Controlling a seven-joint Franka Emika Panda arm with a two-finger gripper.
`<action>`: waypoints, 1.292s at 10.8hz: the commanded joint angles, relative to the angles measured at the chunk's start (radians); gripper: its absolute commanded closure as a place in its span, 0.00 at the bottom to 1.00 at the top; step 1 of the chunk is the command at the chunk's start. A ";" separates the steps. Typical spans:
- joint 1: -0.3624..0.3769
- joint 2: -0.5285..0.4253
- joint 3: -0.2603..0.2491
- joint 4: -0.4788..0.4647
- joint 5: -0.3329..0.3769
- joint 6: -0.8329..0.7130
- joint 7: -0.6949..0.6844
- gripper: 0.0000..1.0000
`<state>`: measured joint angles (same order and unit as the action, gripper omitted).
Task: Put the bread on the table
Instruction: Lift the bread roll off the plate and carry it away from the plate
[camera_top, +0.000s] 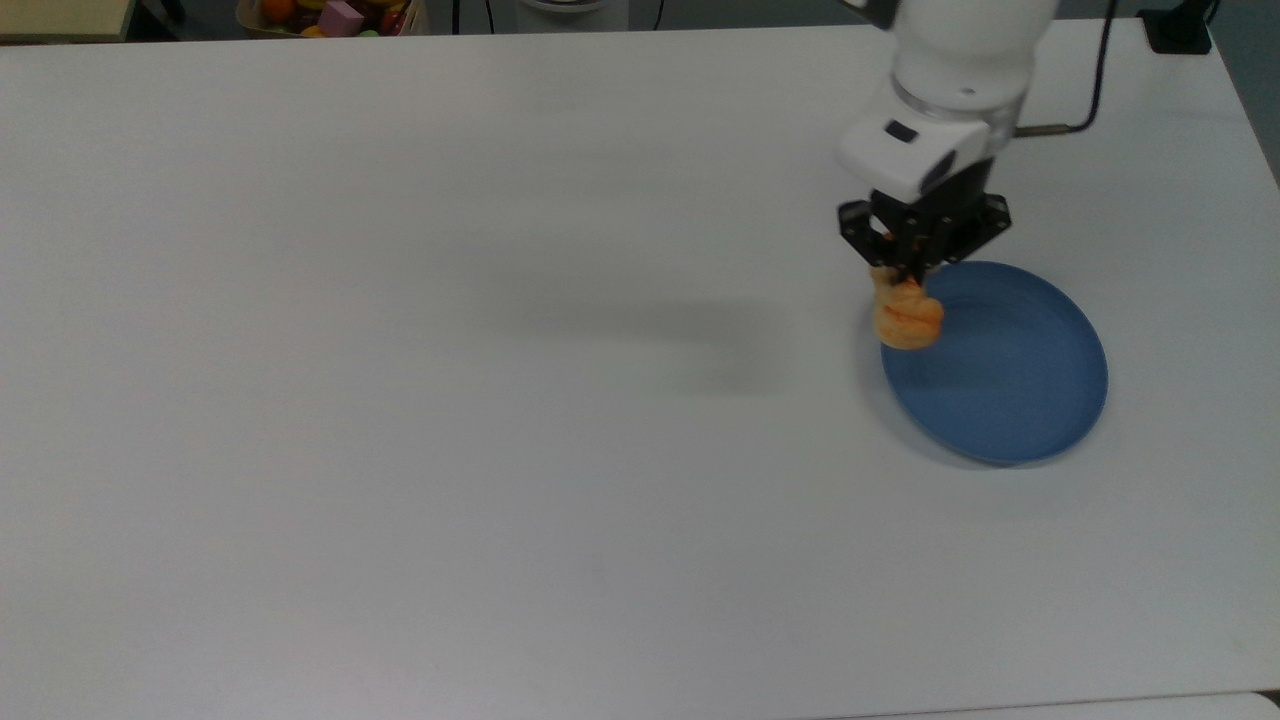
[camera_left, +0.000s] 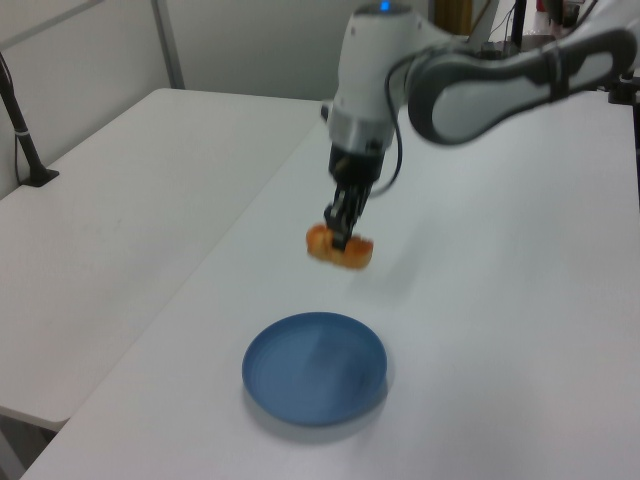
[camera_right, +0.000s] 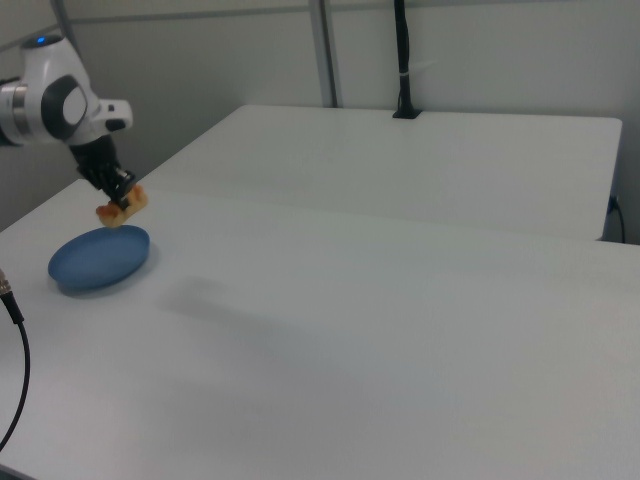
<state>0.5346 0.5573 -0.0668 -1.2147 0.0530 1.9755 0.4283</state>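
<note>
- White table spans the top view, bare around its middle.
- Blue plate sits at right of the top view.
- Arm reaches down from upper right; gripper clamps the bread, aloft over the plate's left rim.

- From the top view we look steeply down on the table.
- Our left and right views face it obliquely from opposite ends, sharing the blue plate.
</note>
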 joint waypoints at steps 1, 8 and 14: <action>-0.105 -0.103 0.004 -0.035 0.007 -0.104 -0.098 1.00; -0.376 -0.068 0.002 -0.068 0.024 -0.099 -0.350 1.00; -0.378 0.016 0.004 -0.147 0.015 0.022 -0.369 1.00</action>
<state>0.1469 0.5703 -0.0633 -1.3076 0.0623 1.9525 0.0803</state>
